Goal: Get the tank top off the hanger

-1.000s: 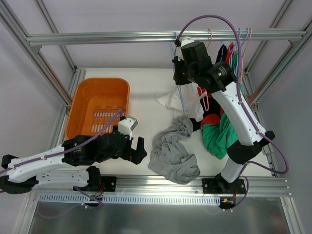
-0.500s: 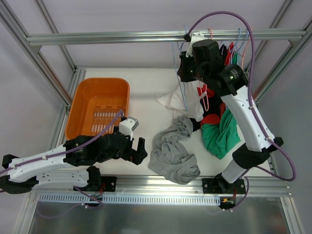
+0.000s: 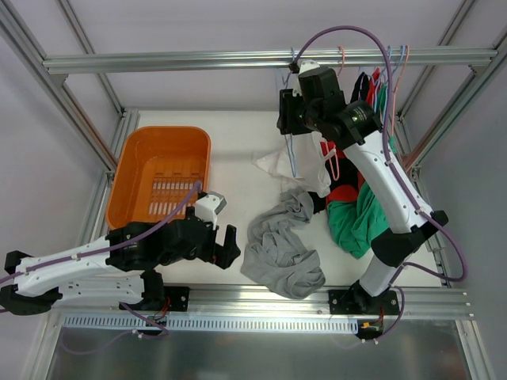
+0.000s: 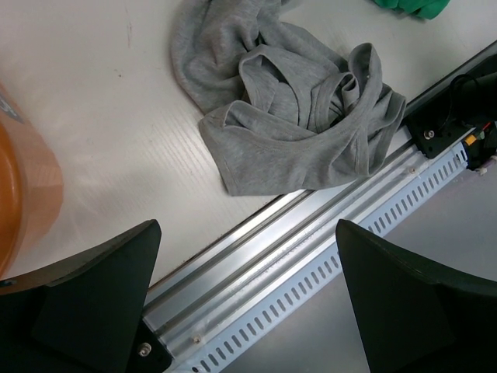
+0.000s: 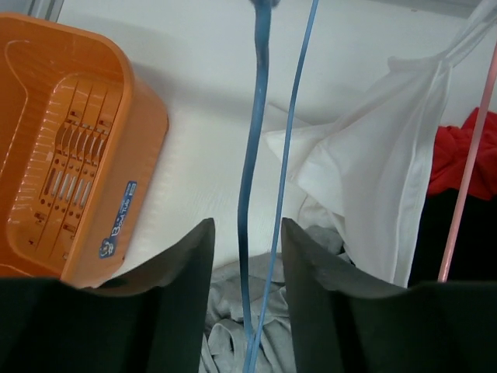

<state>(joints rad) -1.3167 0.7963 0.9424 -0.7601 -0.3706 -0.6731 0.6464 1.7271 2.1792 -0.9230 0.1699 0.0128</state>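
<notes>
The grey tank top (image 3: 281,247) lies crumpled on the white table, off the hanger; the left wrist view has it (image 4: 287,116) just beyond the front rail. The empty blue hanger (image 3: 291,149) hangs from the top rail. My right gripper (image 3: 285,119) is high up at that hanger, and the right wrist view shows its jaws (image 5: 247,229) open, with the blue hanger wires (image 5: 256,155) running loose between them. My left gripper (image 3: 227,242) is held well above the table, near the table's front edge, wide open (image 4: 247,233) and holding nothing, left of the tank top.
An orange basket (image 3: 162,170) stands at the left. A white garment (image 3: 307,168) hangs on a pink hanger (image 3: 334,162), with red (image 3: 344,192) and green (image 3: 355,222) clothes on the right. The top rail (image 3: 198,60) spans the frame; a slotted aluminium rail (image 4: 311,249) edges the front.
My right gripper rose towards the rail, then came back left and down a little, and its jaws have opened off the blue hanger. The left arm has barely moved.
</notes>
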